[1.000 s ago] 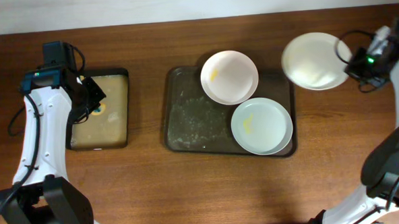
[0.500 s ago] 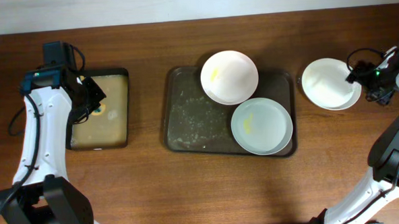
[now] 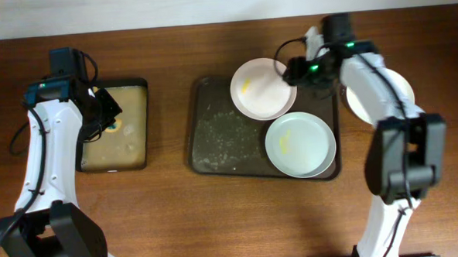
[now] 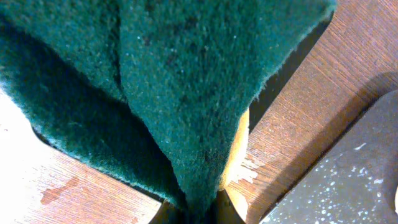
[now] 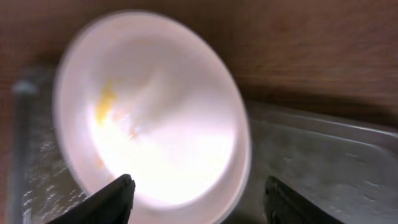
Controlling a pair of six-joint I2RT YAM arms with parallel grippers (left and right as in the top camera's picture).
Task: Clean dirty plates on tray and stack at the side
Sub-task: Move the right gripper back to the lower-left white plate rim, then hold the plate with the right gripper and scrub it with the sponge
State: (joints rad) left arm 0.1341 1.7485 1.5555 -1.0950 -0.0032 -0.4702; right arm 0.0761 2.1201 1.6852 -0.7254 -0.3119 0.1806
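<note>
Overhead, the big change is on the far side of the tray (image 3: 221, 129). A second ago the right arm was out past the tray's right end with a plate in its grip. Now that plate (image 3: 400, 90) lies flat on the table (image 3: 217, 214) just beside the tray's right end, and the arm has swung back in.

The right gripper (image 3: 291, 70) now hangs at the right edge of the plate at the middle of the tray's back edge, the one that overhangs the rim. Its wrist camera shows the jaws wide apart and empty, with the yellow-smeared plate (image 5: 155, 118) straight ahead of them. That view is blurred, so I can't tell whether a finger is touching the rim yet.

The other dirty plate (image 3: 299, 145) sits at the tray's front right corner, where it was, with its own yellow smear.

To the left of the tray, the left gripper (image 3: 104, 111) has not shifted. It stays over the small black tray (image 3: 119, 84). Its fingertips show on either side of the green scouring pad (image 4: 155, 81), and the pad bunches to a fold where they pinch, so it looks held.

My reading: one plate is set aside as the base of the stack, and the back plate is next to be lifted. Two plates are left to do.
</note>
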